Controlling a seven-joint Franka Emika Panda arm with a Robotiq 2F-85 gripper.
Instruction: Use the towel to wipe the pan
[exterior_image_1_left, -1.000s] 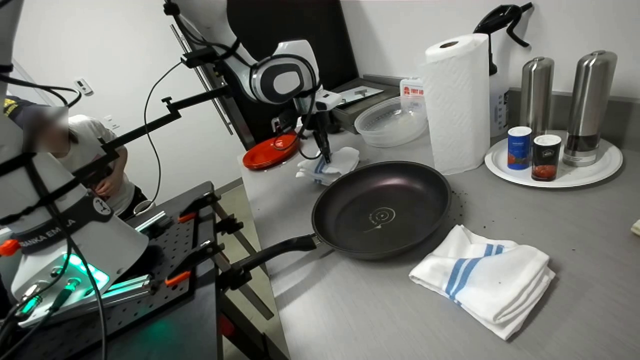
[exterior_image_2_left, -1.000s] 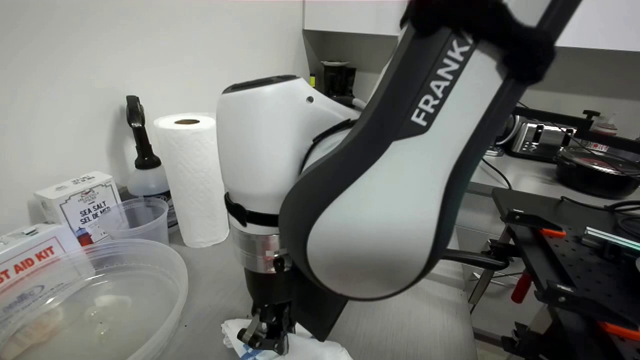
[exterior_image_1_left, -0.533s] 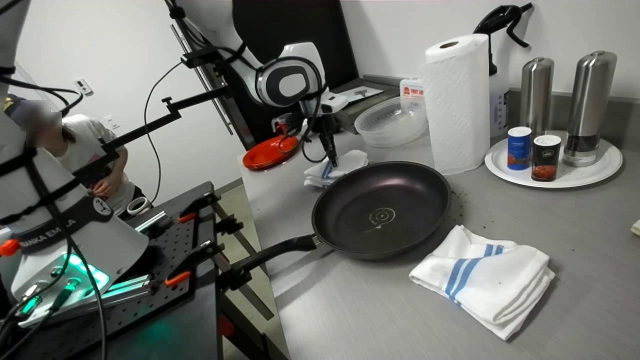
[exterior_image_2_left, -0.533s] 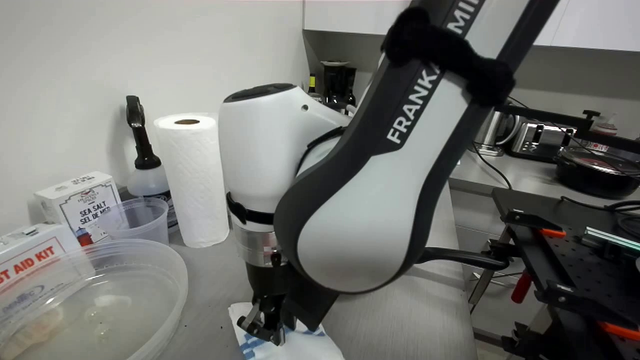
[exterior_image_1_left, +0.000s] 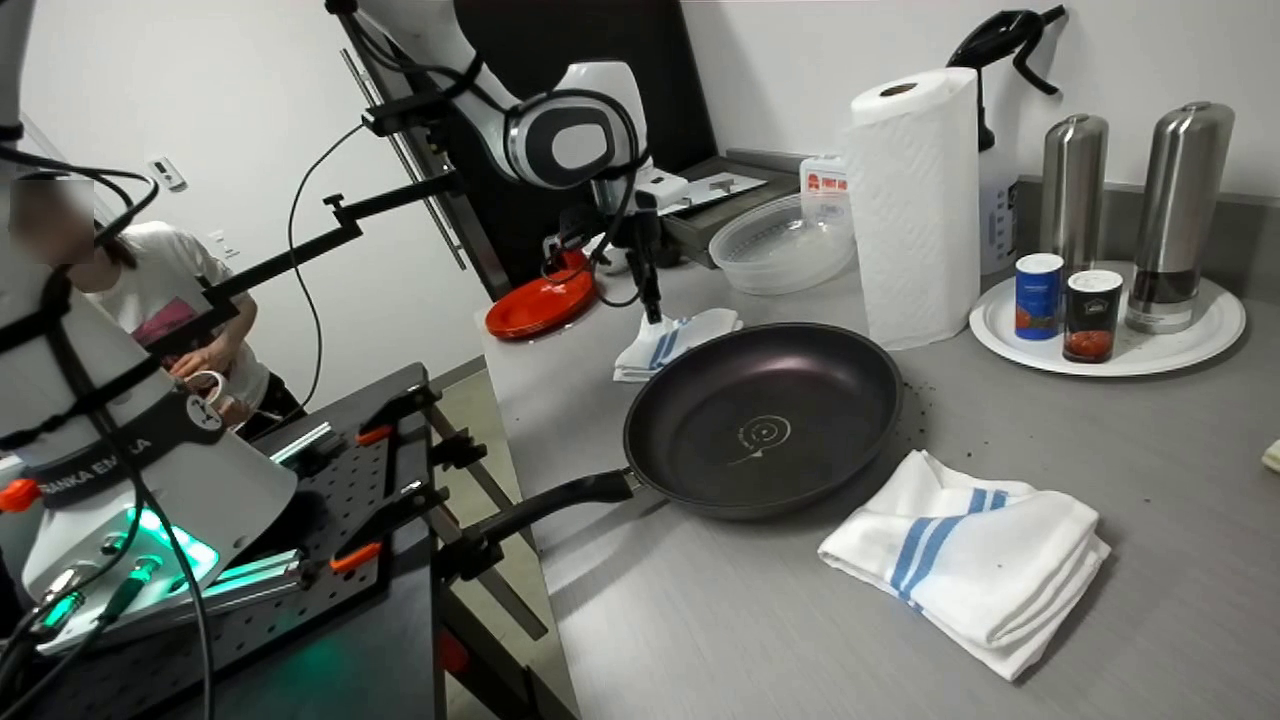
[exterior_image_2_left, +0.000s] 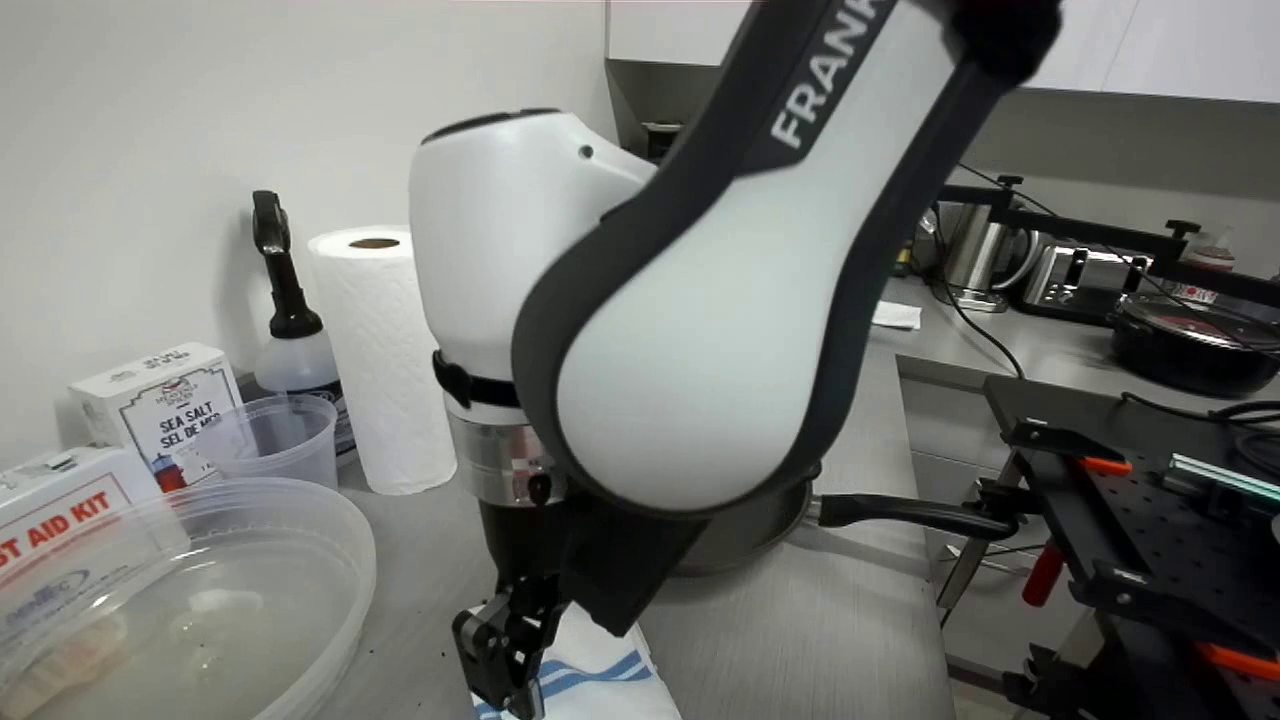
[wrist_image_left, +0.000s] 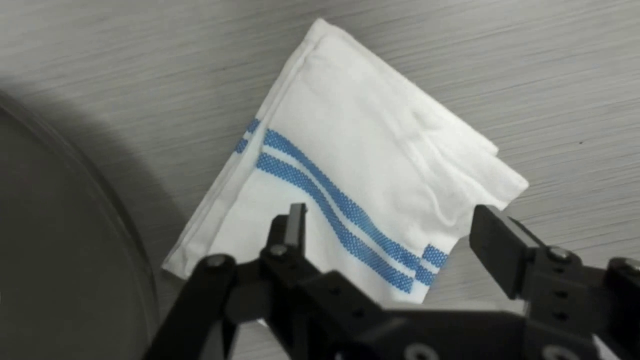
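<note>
A folded white towel with blue stripes (wrist_image_left: 350, 140) lies flat on the counter, below my gripper (wrist_image_left: 390, 207) in the wrist view. The jaws are wide apart with nothing between them, and the fingers (wrist_image_left: 500, 245) hover over the cloth. The same towel (exterior_image_1_left: 695, 325) rests right beside the dark pan (exterior_image_1_left: 700, 455) in an exterior view, under the gripper tip (exterior_image_1_left: 652, 318). Part of the pan (wrist_image_left: 60, 240) fills the left of the wrist view. The arm hides much of the pan (exterior_image_2_left: 750, 540) in an exterior view. Another folded striped towel (exterior_image_1_left: 965, 580) sits on the pan's near side.
The pan's handle (exterior_image_1_left: 550, 500) sticks out over the counter edge. Red plates (exterior_image_1_left: 540, 303) and a clear plastic tub (exterior_image_1_left: 785, 265) are near the gripper. A paper towel roll (exterior_image_1_left: 915, 220) stands behind the pan, beside a white plate (exterior_image_1_left: 1215, 330) with grinders and small jars.
The towel slid a little toward the pan with the gripper. Then the gripper opened, let go and rose, leaving the towel lying on the counter.
</note>
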